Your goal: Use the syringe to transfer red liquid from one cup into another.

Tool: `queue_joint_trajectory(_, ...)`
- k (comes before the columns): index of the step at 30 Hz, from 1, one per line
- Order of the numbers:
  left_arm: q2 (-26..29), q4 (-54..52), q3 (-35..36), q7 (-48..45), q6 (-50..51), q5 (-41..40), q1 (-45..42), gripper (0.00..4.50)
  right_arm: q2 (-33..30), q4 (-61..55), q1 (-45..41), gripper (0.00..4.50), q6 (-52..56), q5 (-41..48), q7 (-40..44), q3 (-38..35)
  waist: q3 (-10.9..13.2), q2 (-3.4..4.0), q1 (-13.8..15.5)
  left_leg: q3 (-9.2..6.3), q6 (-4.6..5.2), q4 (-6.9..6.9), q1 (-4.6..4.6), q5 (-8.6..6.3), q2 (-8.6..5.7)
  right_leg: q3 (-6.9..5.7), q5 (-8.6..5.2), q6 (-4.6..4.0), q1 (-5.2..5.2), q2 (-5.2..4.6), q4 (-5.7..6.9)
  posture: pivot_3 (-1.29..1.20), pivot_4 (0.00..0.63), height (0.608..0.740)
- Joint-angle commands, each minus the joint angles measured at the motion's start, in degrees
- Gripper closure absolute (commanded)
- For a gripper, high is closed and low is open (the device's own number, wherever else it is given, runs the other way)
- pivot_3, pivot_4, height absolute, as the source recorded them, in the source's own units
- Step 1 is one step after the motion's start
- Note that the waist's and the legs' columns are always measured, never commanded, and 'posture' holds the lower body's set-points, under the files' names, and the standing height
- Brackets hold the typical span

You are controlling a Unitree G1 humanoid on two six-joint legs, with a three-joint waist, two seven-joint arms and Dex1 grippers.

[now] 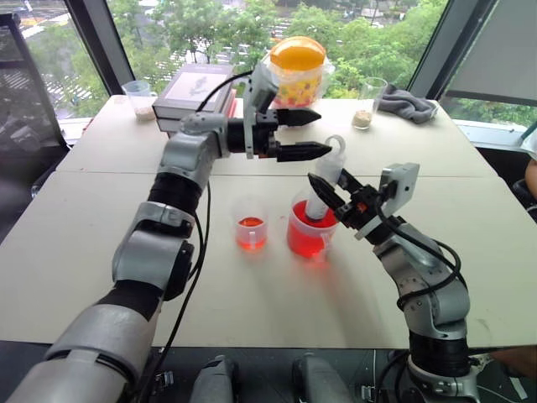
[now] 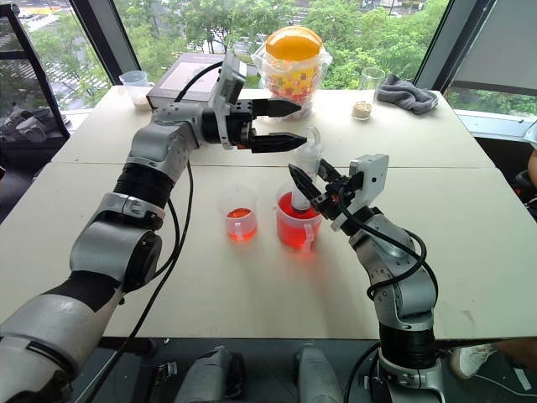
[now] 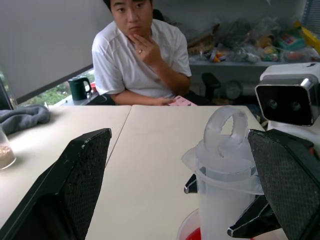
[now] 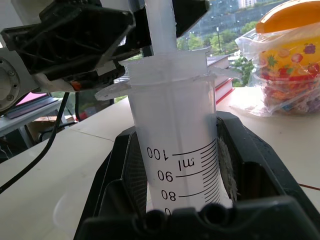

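The syringe [image 1: 322,191] stands upright with its tip down in the handled measuring cup [image 1: 309,235], which holds red liquid [image 1: 306,242]. My right gripper [image 1: 328,180] is shut on the syringe's clear barrel [image 4: 177,150], just under the flange. The white plunger's ring [image 3: 225,134] sticks up above it. My left gripper [image 1: 312,134] is open and level, its fingers [image 3: 82,182] standing on either side of the plunger ring without touching it. The small clear cup [image 1: 250,225], red at the bottom, stands just left of the measuring cup.
At the table's far edge are a bagged tub with an orange lid [image 1: 298,67], stacked books [image 1: 195,94], a glass with beige grains [image 1: 367,105], a grey cloth [image 1: 408,102] and a small cup [image 1: 138,97]. A person [image 3: 142,55] sits at the table's right side.
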Motion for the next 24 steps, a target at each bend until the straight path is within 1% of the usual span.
queue_joint_trajectory(1, -1.1, 0.9, 0.0, 1.4, -3.8, 2.2, -2.4, 0.00, -0.8, -2.5, 0.0, 2.95, -1.4, 0.8, -0.4, 0.2, 0.0, -0.01, 0.0, 0.00, 0.00, 0.00, 0.00, 0.00, 0.00, 0.00, 0.00, 0.00, 0.00, 0.00, 0.00, 0.00, 0.150, 0.740)
queue_joint_trajectory(5, -2.6, 2.1, 0.7, 3.5, -4.9, 3.2, -3.1, 0.00, -1.1, -2.9, -0.1, 2.95, -1.2, 1.0, -0.8, 0.7, 0.0, -0.01, 0.0, 0.00, 0.01, 0.00, -0.01, 0.00, 0.00, 0.00, 0.00, 0.00, 0.00, 0.00, -0.01, 0.00, 0.150, 0.740)
queue_joint_trajectory(7, -3.4, 1.9, 0.8, 4.3, -4.7, 3.2, -3.0, 0.55, -1.2, -2.9, -0.1, 2.95, -1.2, 1.1, -0.9, 0.8, 0.0, -0.01, 0.0, 0.00, 0.01, 0.00, -0.01, -0.01, 0.00, 0.00, 0.00, 0.00, 0.00, 0.00, -0.01, 0.00, 0.150, 0.740)
queue_joint_trajectory(8, -3.7, 1.8, 0.9, 4.7, -4.8, 3.4, -2.9, 0.85, -1.3, -2.9, -0.1, 2.95, -1.2, 1.1, -1.0, 0.9, 0.0, -0.01, 0.0, -0.01, 0.01, 0.00, -0.01, 0.00, 0.00, 0.00, 0.00, 0.00, 0.00, 0.00, -0.01, 0.00, 0.150, 0.740)
queue_joint_trajectory(11, -4.9, 0.7, 1.1, 5.7, -4.3, 3.3, -2.2, 2.18, -1.5, -2.9, -0.2, 2.95, -1.1, 1.3, -1.2, 1.0, 0.0, -0.01, 0.0, -0.01, 0.01, 0.00, -0.01, 0.00, 0.00, 0.00, 0.00, 0.00, 0.01, 0.00, -0.01, 0.00, 0.150, 0.740)
queue_joint_trajectory(13, -5.4, -0.8, 1.2, 4.7, -3.5, 2.6, -1.6, 3.28, -1.7, -2.9, -0.3, 2.95, -1.0, 1.5, -1.3, 1.0, 0.0, -0.01, 0.0, 0.00, 0.01, 0.00, -0.01, -0.01, 0.00, 0.00, 0.00, 0.00, 0.01, 0.00, -0.02, 0.00, 0.150, 0.740)
queue_joint_trajectory(14, -5.5, -1.9, 1.4, 3.8, -2.5, 1.9, -1.2, 3.70, -1.7, -3.0, -0.3, 2.95, -0.9, 1.5, -1.4, 1.1, 0.0, -0.01, 0.0, -0.01, 0.01, 0.00, -0.01, -0.01, 0.00, 0.00, 0.00, 0.00, 0.01, 0.00, -0.02, 0.00, 0.150, 0.740)
queue_joint_trajectory(15, -5.4, -3.7, 1.9, 2.4, -0.6, 0.4, -0.8, 4.25, -1.7, -3.0, -0.4, 2.95, -0.8, 1.7, -1.5, 1.2, 0.0, -0.01, -0.1, -0.02, 0.01, 0.00, -0.01, -0.01, 0.00, 0.00, 0.00, 0.00, 0.00, 0.00, -0.01, 0.00, 0.150, 0.740)
queue_joint_trajectory(16, -5.1, -5.9, 2.4, 0.9, 1.9, -1.3, -0.4, 4.45, -1.6, -3.0, -0.5, 2.95, -0.4, 2.1, -1.5, 1.3, 0.0, -0.01, -0.3, -0.02, 0.01, -0.01, -0.01, -0.01, 0.00, 0.00, 0.00, 0.00, 0.00, 0.01, -0.01, 0.00, 0.150, 0.740)
queue_joint_trajectory(21, -3.9, -12.2, 4.0, -0.4, 7.7, -4.7, 0.3, 4.45, -1.6, -2.8, -0.6, 2.95, 1.0, 3.8, -1.4, 1.9, 0.0, 0.00, -0.2, -0.09, 0.01, -0.03, -0.01, 0.00, 0.04, -0.01, 0.00, 0.00, -0.04, 0.08, 0.06, 0.00, 0.150, 0.740)
queue_joint_trajectory(24, -3.2, -13.0, 5.0, 0.6, 7.9, -4.9, -0.4, 4.45, -1.2, -1.8, -0.5, 2.95, 1.5, 4.7, -1.1, 3.0, 0.0, 0.00, 0.0, -0.06, 0.01, 0.02, -0.01, 0.00, 0.02, -0.01, 0.00, 0.00, 0.01, 0.03, 0.02, 0.00, 0.150, 0.740)
